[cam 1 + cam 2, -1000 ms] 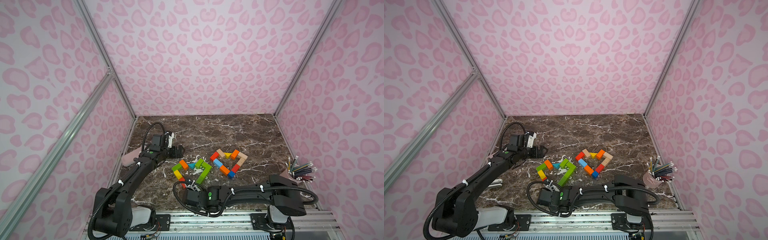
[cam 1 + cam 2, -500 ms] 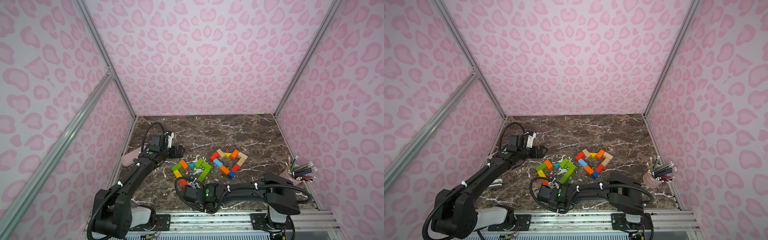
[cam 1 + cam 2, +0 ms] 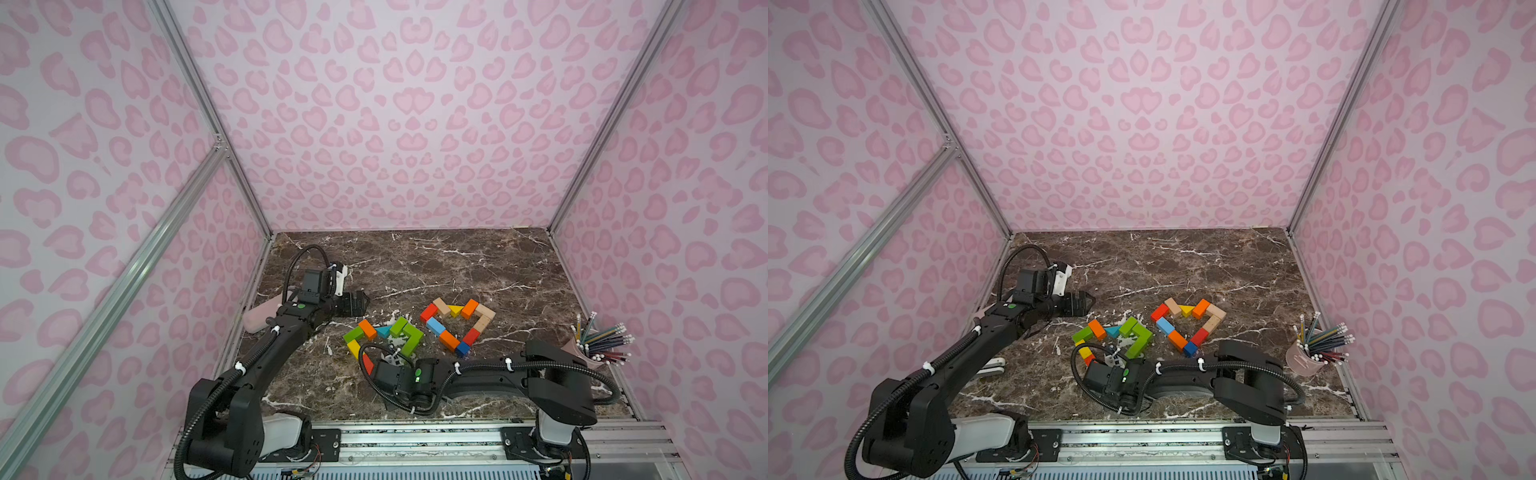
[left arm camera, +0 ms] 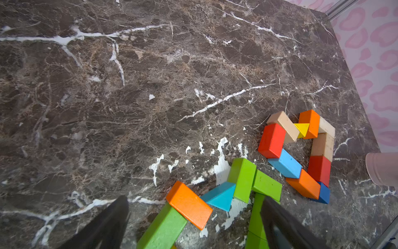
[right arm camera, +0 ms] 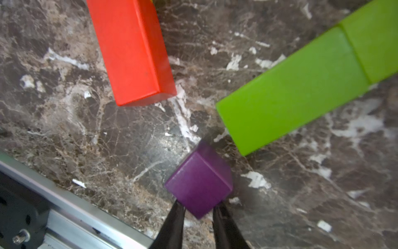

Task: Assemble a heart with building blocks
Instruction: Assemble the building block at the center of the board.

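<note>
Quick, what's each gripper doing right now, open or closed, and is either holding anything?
Left gripper: open, holding nothing.
Right gripper: closed on the purple cube, pinching it at one corner.

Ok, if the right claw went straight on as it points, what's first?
Likely bare marble table: the right claw, gripping the purple cube, aims between red brick and green brick; depth unclear.
</note>
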Robot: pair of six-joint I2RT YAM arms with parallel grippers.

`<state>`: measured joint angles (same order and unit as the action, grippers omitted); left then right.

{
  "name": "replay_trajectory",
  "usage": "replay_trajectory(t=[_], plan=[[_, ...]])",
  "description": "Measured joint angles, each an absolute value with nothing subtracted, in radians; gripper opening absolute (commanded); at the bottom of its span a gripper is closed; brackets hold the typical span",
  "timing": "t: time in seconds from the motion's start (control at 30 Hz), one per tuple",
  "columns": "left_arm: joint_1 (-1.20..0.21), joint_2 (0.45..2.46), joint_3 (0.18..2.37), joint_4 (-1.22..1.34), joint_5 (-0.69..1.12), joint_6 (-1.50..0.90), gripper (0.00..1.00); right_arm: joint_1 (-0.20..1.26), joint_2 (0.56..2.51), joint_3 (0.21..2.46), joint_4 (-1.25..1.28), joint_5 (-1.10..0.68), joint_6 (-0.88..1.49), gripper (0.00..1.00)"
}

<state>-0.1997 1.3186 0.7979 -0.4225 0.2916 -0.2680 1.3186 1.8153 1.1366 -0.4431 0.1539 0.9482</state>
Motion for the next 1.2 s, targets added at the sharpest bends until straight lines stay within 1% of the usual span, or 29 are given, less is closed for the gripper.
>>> replay_trajectory(t=[0.47, 0.53, 0.73, 0.83, 0.9, 1.03, 1.2], plan=[[-0.2, 1.319, 0.797, -0.422, 0.292, -0.271, 0.98, 1.293, 1.808, 1.124, -0.395, 0.136, 0.961, 0.25], [-0.2, 1.317, 0.797, -0.422, 0.292, -0.271, 0.98, 1.291, 1.801, 1.122, -0.397, 0.136, 0.965, 0.26], [-0.2, 1.315, 0.796, -0.422, 0.292, -0.271, 0.98, 1.3, 1.754, 1.121, -0.403, 0.14, 0.946, 0.36], [-0.2, 1.315, 0.796, -0.422, 0.295, -0.271, 0.98, 1.308, 1.732, 1.151, -0.431, 0.153, 0.892, 0.39], [-0.2, 1.315, 0.796, -0.422, 0.295, -0.271, 0.98, 1.311, 1.719, 1.161, -0.436, 0.161, 0.84, 0.39], [-0.198, 1.31, 0.795, -0.422, 0.295, -0.271, 0.98, 1.312, 1.718, 1.188, -0.482, 0.184, 0.694, 0.39], [-0.198, 1.308, 0.795, -0.422, 0.295, -0.271, 0.98, 1.315, 1.749, 1.254, -0.527, 0.221, 0.497, 0.41]])
